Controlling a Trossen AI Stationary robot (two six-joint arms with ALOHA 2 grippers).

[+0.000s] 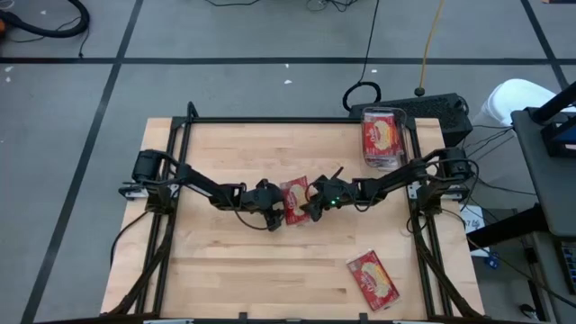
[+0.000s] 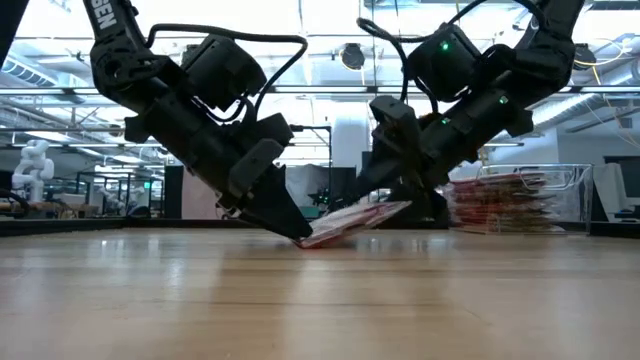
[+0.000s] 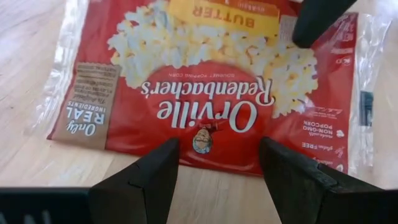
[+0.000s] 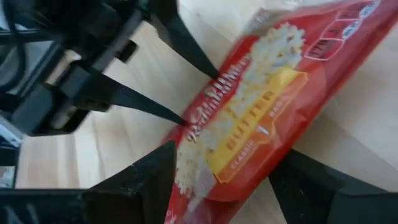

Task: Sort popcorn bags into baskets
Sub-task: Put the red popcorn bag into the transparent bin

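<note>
One red popcorn bag (image 1: 294, 200) lies at the table's middle between my two grippers. In the low view the bag (image 2: 350, 222) is tilted: its left end is on the wood and its right end is raised. My left gripper (image 3: 217, 149) is open, with its fingertips at the bag's left edge. My right gripper (image 4: 224, 168) is open too, and the bag's right end (image 4: 261, 106) lies between its fingers. The basket (image 1: 382, 137), a clear tub with red bags in it, stands at the far right. My left gripper slants down from the table's left, its two fingertips (image 4: 186, 119) at the bag's left edge (image 3: 217, 160), which is down on the table. Whether they press on it I cannot tell. My right gripper comes slanting down from the table's right with its jaws apart around the bag's right end. One finger (image 3: 317, 22) lies over the printed face. The other is hidden under the bag, whose raised end (image 2: 398, 209) reaches it.
A second red popcorn bag (image 1: 373, 279) lies flat near the front right corner. Black frame rails (image 1: 270, 120) run along the table's far and side edges. Bare wood lies to the front left.
</note>
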